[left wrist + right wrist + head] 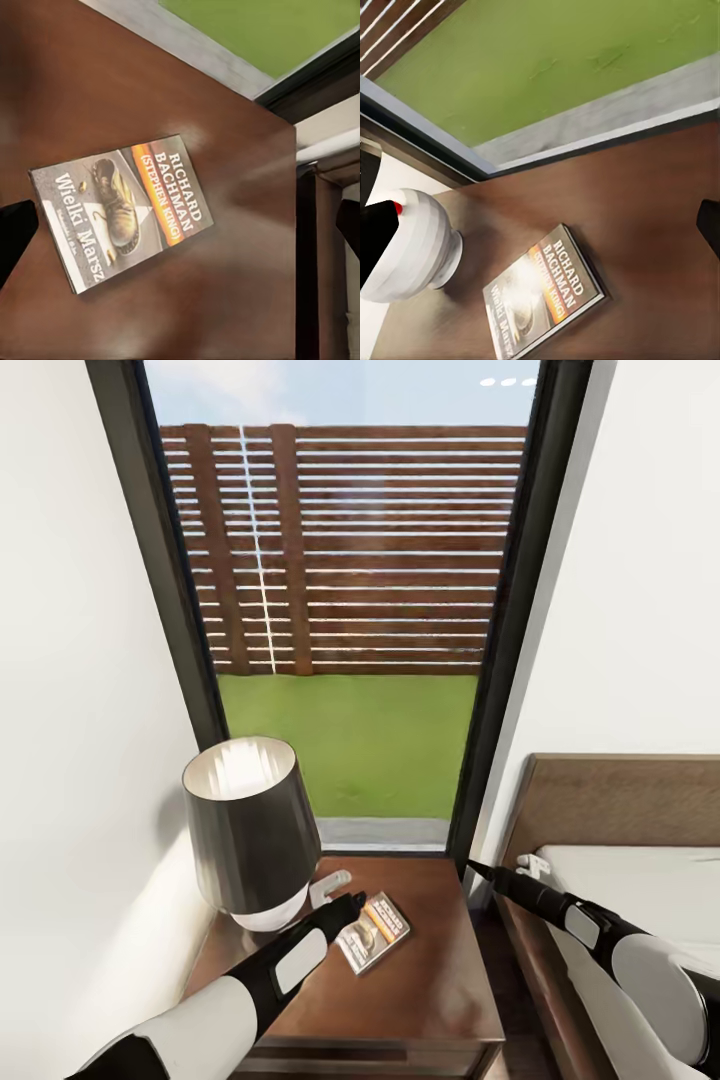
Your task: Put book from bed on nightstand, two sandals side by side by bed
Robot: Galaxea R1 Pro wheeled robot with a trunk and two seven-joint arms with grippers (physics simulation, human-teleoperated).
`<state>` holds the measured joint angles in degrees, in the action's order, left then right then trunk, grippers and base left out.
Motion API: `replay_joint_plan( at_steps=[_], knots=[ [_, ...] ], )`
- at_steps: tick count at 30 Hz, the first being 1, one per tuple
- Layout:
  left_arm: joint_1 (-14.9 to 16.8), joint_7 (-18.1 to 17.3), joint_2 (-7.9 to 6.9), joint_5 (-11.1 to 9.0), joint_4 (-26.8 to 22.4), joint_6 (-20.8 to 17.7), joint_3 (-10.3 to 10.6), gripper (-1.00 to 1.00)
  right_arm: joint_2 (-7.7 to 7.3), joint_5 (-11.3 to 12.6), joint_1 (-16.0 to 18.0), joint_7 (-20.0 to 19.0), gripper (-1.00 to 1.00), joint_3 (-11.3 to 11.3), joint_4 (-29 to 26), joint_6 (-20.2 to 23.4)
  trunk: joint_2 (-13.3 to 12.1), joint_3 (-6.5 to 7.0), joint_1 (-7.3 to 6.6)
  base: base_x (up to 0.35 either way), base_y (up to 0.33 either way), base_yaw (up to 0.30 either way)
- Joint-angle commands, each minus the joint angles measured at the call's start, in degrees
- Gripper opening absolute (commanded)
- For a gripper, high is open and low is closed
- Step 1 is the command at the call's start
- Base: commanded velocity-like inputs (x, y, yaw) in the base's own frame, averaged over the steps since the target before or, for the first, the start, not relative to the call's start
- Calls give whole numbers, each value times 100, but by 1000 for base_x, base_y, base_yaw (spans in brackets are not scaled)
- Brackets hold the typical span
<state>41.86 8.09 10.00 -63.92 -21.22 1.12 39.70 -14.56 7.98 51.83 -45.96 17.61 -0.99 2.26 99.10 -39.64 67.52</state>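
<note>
The book [372, 932] lies flat on the dark brown nightstand [430, 970], cover up, with white author lettering and a boot picture [124, 206]. My left gripper [352, 905] hovers just over the book's left end, open; its dark fingertips [15, 236] sit wide apart at the wrist view's edges with nothing held. My right gripper [478, 870] is open above the gap between nightstand and bed, pointing at the nightstand; its wrist view shows the book [544, 300]. The bed [640, 890] is at the right. The sandals are out of view.
A lamp [245, 830] with a dark shade and white base [412, 251] stands on the nightstand's left half, close to my left arm. A tall black-framed window [350, 610] is straight ahead. White walls close in on both sides.
</note>
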Motion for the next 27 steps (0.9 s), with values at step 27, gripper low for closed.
replay_joint_plan(
  at_steps=[27],
  knots=[
    [7, 659, -160, 213, 1117, 595, 29, 100, 199, 55, -3, 1069, 100, -21, 470, -46, -1082, 480, -594, 0, 0, 0]
  ],
)
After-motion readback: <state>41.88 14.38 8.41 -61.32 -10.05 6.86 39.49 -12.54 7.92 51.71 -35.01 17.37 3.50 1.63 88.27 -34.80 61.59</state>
